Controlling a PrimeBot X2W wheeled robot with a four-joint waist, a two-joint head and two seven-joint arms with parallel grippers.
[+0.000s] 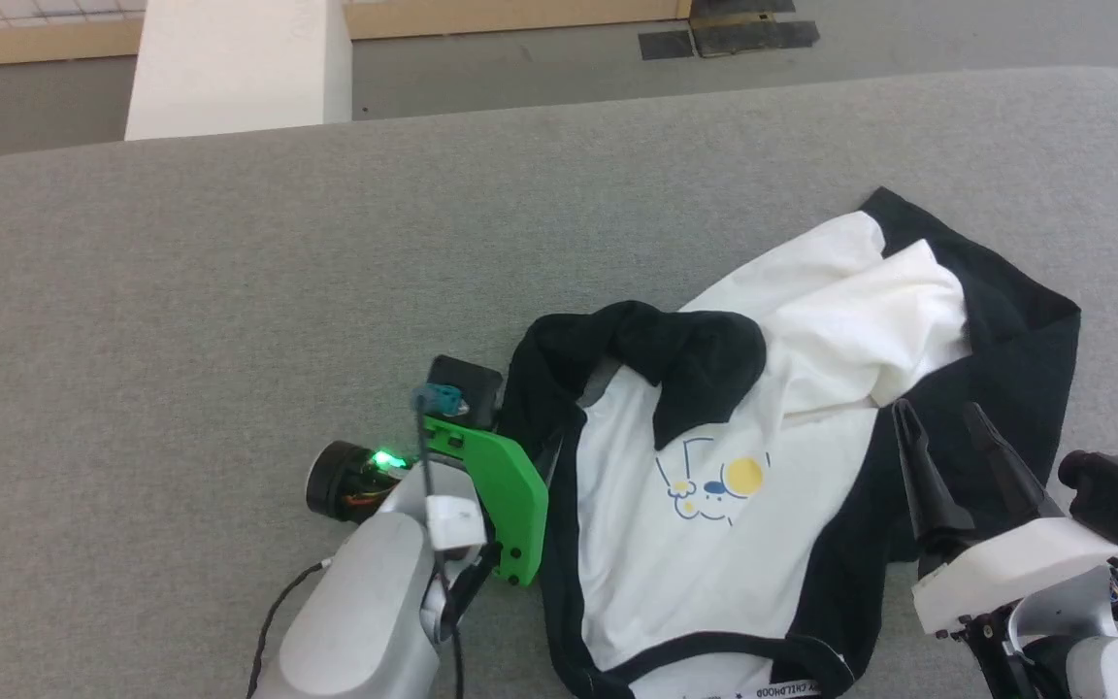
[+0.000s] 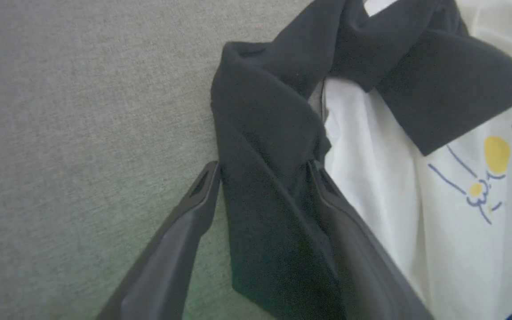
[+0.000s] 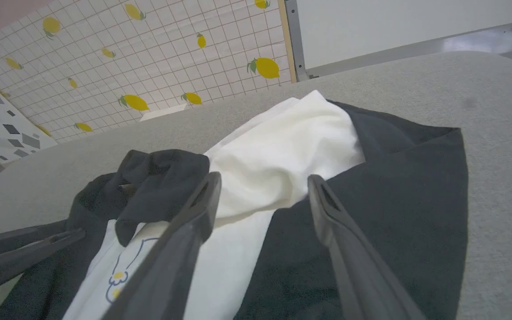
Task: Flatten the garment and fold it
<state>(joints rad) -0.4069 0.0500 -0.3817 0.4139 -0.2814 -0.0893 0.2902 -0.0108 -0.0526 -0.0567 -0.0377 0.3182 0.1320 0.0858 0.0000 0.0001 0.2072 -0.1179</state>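
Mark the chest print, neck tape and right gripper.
chest print [image 1: 714, 481]: head view, middle of the cartoon.
neck tape [image 1: 784, 691]: head view, on the lettered white strip.
right gripper [image 1: 937, 410]: head view, midway between its open fingertips.

text: "CHILDHOOD" | on: white neck tape [image 1: 780, 691] | of: garment [image 1: 714, 553]

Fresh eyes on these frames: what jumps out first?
A crumpled white shirt with black sleeves and a small yellow-and-blue cartoon print lies right of centre on the grey padded surface. The left hand is open astride a twisted black sleeve at the shirt's left edge, and the right hand is open over the black fabric at lower right. The right wrist view adds a lemon-print tiled wall behind.
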